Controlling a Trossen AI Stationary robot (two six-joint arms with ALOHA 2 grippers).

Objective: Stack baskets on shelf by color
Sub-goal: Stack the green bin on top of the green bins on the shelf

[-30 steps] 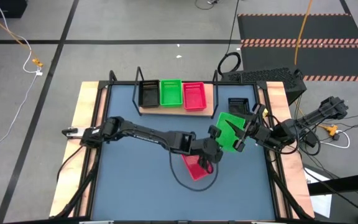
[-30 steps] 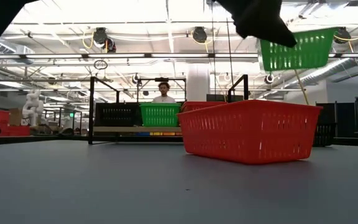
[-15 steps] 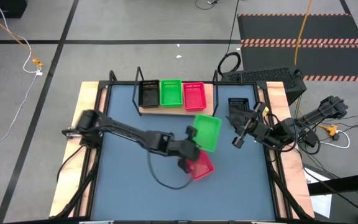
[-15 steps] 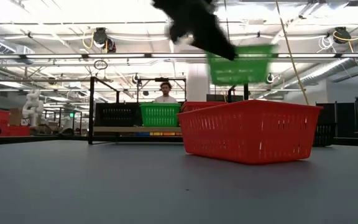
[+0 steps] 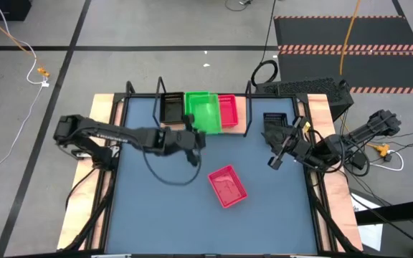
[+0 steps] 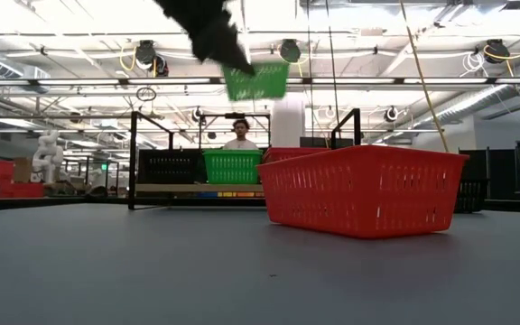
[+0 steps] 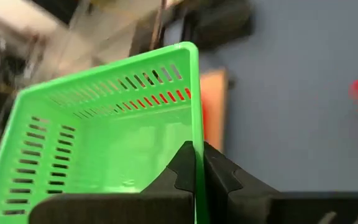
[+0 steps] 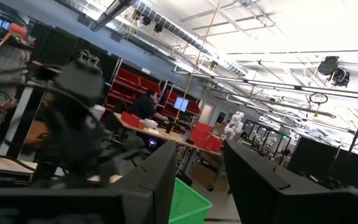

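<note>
Left tool clamped on rim of green basket, carrying it above shelf. Right tool idle, jaws partly open, far side of worktop. Basket likely light, stiff, thin-walled; rim pinch suits. Shelf's green basket hidden beneath carried one from above; left wrist view blurred.
</note>
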